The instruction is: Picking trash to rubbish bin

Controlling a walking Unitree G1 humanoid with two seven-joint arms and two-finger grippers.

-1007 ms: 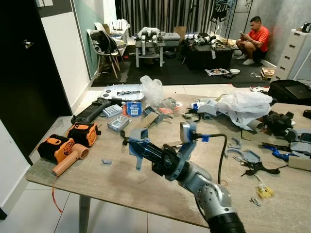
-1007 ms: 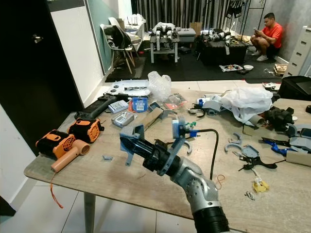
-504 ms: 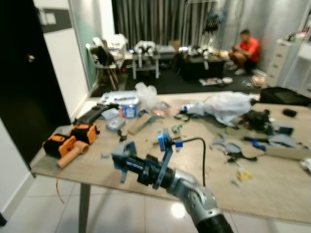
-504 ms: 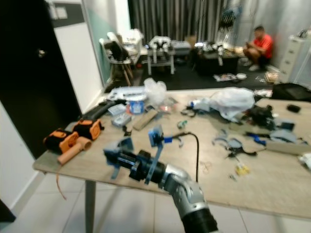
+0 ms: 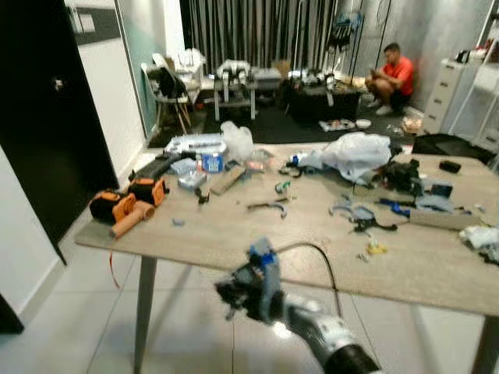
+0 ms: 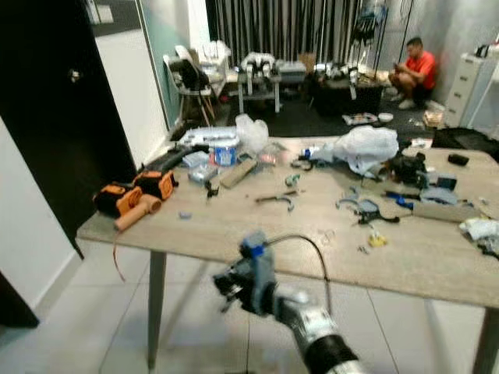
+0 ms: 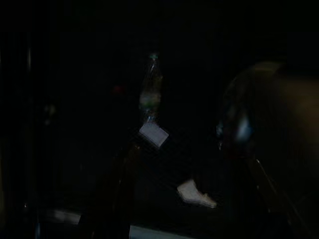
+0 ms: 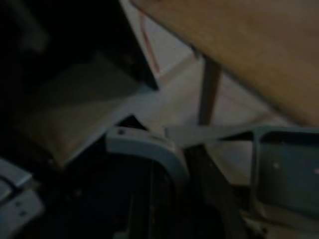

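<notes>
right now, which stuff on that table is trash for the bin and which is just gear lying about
Likely trash:
white plastic bag
clear crumpled bag

Just lying about:
orange tools
blue-labelled tub
black bag
person, crouched at the back

right gripper hangs before the table.

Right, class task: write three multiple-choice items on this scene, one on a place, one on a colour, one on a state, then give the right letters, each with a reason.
1. Where is the right gripper?
A. in front of the table's near edge, over the floor
B. over the middle of the table
C. beside the chair at the back

2. What colour is the shirt of the person at the back of the room?
A. green
B. red
C. white

3. How is that person placed?
A. standing
B. lying down
C. crouched low on the floor

Answers: 1 A, it shows below the table edge against the floor tiles. 2 B, the shirt is plainly red. 3 C, the knees are bent, the body low by the wall.
</notes>
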